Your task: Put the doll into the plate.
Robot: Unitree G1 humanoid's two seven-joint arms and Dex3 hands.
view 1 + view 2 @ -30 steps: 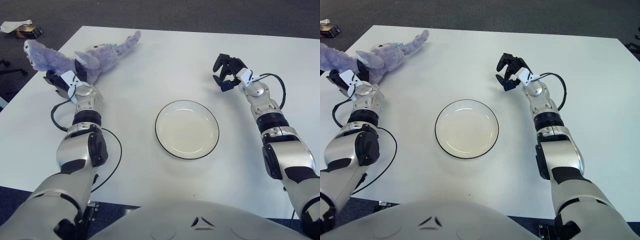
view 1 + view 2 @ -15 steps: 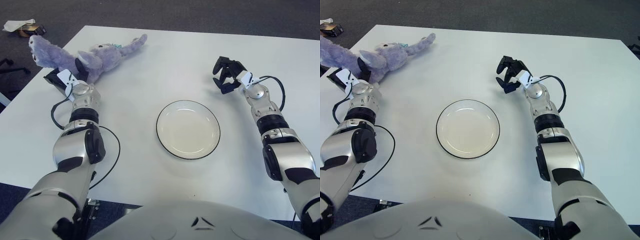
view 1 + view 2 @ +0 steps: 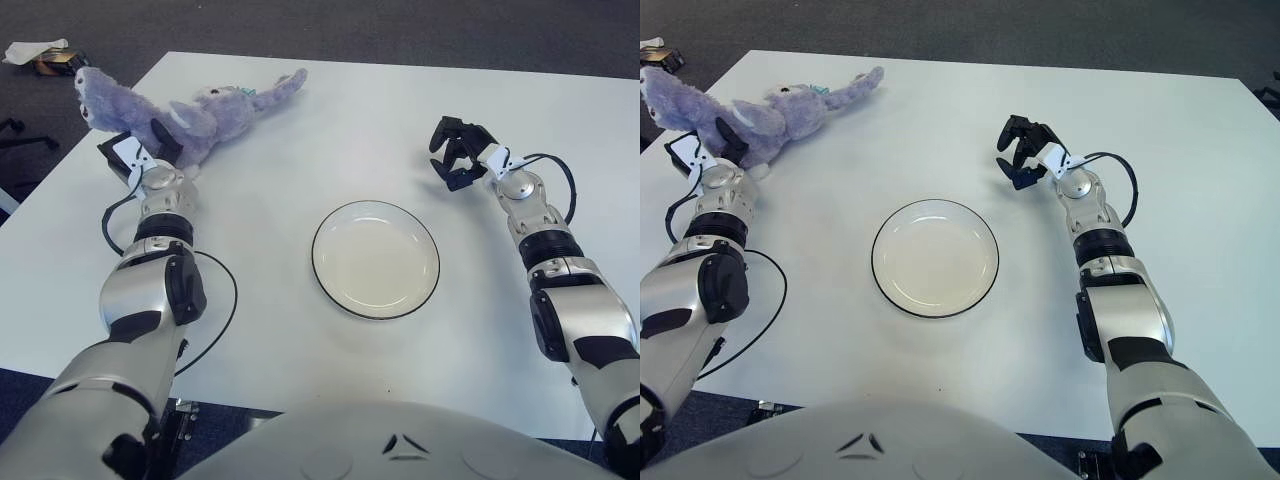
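Left eye view first: we see the doll (image 3: 190, 112), a purple plush animal, lying at the far left corner of the white counter (image 3: 300, 330), its long trunk stretched toward the middle and its feet lifted over the counter's left edge. Our left hand (image 3: 135, 160) sits right at the doll's near side, touching the plush body; we cannot tell whether its fingers are closed around the doll or only pressed against it. The plate (image 3: 375, 259), white with a dark rim, lies bare at the counter's centre, well apart from the doll. Our right hand (image 3: 455, 160) shows to the right of the plate and farther back, fingers curled inward around nothing. On the floor beyond the left corner we see a small heap of clutter (image 3: 45, 57).

Right eye view: the doll (image 3: 760, 115) again lies at the far left, just behind our left hand (image 3: 700, 160), with the plate (image 3: 935, 257) in the centre and the right hand (image 3: 1025, 160) curled, holding nothing, beyond its right rim.
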